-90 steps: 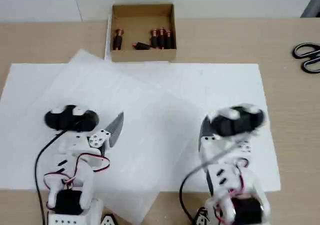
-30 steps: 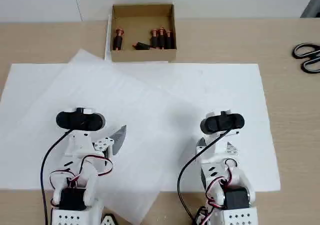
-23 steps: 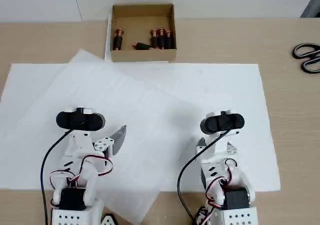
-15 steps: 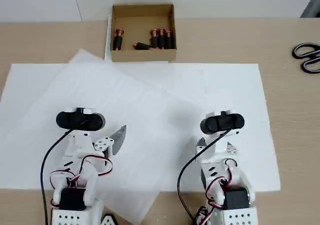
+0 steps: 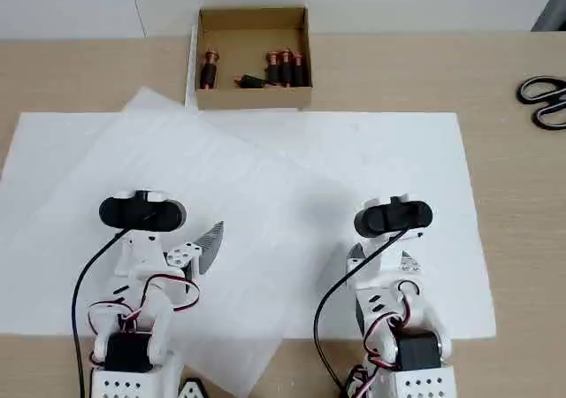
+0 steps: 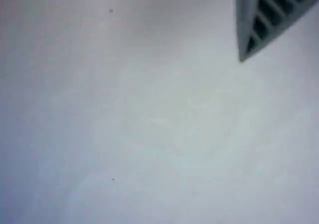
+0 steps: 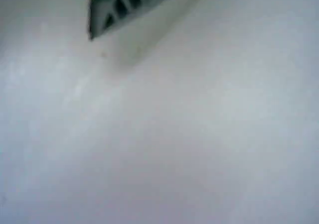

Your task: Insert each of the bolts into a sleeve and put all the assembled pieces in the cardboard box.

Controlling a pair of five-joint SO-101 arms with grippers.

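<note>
Over white sheets (image 5: 292, 177) left gripper (image 5: 210, 241) and right gripper (image 5: 355, 255) sit low, open or closed can't tell for either, assembled pieces (image 5: 286, 68) lie in cardboard box (image 5: 253, 98).

Scissors (image 5: 545, 103) cut by edge; cardboard box (image 5: 252, 98) contents too small.

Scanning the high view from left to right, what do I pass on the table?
left arm → cardboard box → right arm → scissors
</note>
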